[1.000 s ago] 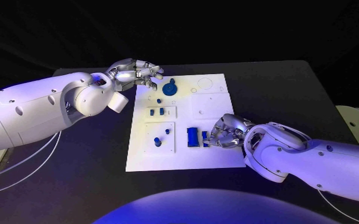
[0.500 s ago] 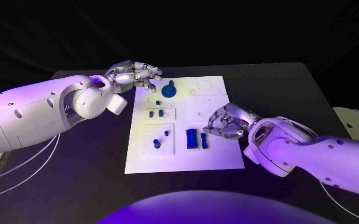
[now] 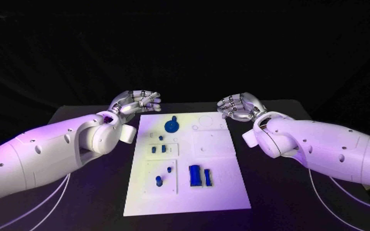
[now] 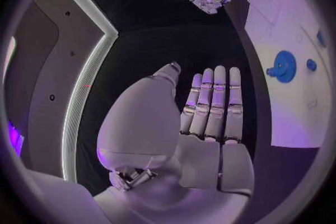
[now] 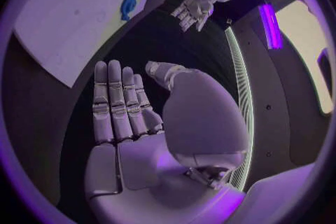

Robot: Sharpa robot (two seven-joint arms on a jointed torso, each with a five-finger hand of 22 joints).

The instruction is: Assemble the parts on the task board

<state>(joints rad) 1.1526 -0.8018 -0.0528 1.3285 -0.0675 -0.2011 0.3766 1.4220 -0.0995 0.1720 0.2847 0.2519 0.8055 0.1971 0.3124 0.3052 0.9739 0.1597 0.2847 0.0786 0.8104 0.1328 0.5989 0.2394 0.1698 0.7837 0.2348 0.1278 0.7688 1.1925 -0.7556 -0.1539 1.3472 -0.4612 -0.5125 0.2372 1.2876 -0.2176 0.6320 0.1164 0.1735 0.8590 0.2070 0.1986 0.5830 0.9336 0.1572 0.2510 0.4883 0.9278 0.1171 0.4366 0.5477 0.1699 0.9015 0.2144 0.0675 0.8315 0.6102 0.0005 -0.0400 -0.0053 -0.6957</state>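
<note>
In the lower middle of the head view, the flat white task board carries small blue plastic parts, apparently seated. Both silver hands, left and right, hover at its upper corners, fingers released and grasping nothing; little looks left to do.

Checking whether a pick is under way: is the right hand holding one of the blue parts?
No. The right hand has its fingers stretched out flat with nothing in them, off the white task board.

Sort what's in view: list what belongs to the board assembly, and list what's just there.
For the job:
task board
round blue part
blue bars
small blue parts
left hand, empty, fingers out straight
right hand, empty, fingers out straight

Just there:
black table
white cables by the left arm
</note>
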